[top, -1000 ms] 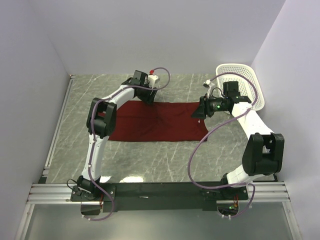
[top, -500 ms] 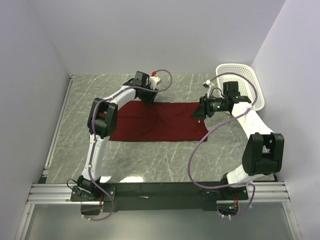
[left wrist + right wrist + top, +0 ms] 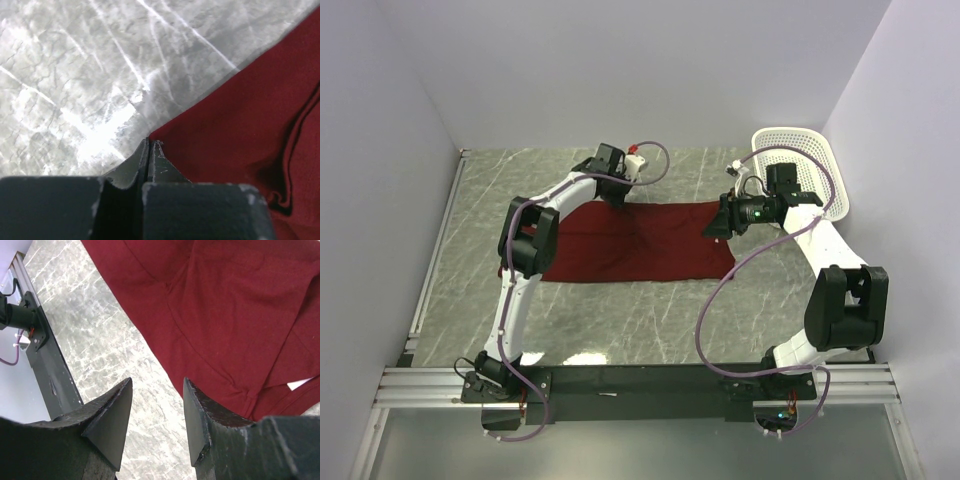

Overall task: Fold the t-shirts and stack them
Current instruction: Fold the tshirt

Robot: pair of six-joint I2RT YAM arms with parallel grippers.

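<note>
The dark red t-shirt [image 3: 640, 245] lies flat on the marble table, stretched left to right between the arms. My left gripper [image 3: 618, 200] is at its far edge; in the left wrist view the gripper [image 3: 150, 141] is shut, jaws pressed together right at the edge of the t-shirt [image 3: 250, 125]. My right gripper [image 3: 712, 228] hovers over the shirt's right end. In the right wrist view it [image 3: 157, 381] stands open with only table between the fingers, the t-shirt [image 3: 225, 315] beyond and to the right, its white neck label [image 3: 300, 384] peeking out.
A white mesh basket [image 3: 800, 150] stands at the back right corner behind the right arm. White walls close in the table on the left, back and right. A black rail [image 3: 640, 380] with the arm bases runs along the near edge.
The left gripper has closed at the shirt's far edge and its wrist has shifted slightly right. The right arm has not moved.
</note>
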